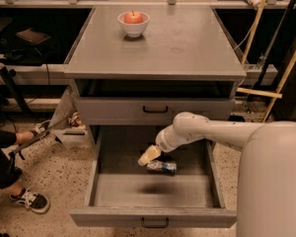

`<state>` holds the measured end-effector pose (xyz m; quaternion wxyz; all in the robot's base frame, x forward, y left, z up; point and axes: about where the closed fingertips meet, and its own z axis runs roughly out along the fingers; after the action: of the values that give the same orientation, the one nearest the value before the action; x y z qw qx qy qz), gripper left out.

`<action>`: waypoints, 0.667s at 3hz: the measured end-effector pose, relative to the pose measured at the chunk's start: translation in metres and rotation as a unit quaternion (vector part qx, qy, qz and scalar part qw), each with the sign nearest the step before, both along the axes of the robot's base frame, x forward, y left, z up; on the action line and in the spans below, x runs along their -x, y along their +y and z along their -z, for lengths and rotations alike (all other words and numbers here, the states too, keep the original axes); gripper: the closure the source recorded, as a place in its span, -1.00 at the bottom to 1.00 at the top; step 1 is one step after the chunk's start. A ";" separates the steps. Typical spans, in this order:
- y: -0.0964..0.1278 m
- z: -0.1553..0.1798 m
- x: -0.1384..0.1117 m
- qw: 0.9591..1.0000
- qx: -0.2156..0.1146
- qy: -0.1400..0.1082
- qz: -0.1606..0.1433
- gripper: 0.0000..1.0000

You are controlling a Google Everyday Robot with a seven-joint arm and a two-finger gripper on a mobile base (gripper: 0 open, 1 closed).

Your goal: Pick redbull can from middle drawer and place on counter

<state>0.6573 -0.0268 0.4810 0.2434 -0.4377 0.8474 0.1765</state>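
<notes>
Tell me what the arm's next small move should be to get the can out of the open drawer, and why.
Probably ease the gripper down and slightly right onto the can. It lies on its side on the drawer floor, and the gripper hangs just up-left of it, seemingly not gripping it yet.
</notes>
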 end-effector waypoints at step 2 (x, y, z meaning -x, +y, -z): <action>-0.017 0.071 -0.004 0.999 0.038 -0.005 -0.005 -1.00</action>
<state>0.6611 -0.0435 0.4100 0.2297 -0.4518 0.8501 0.1430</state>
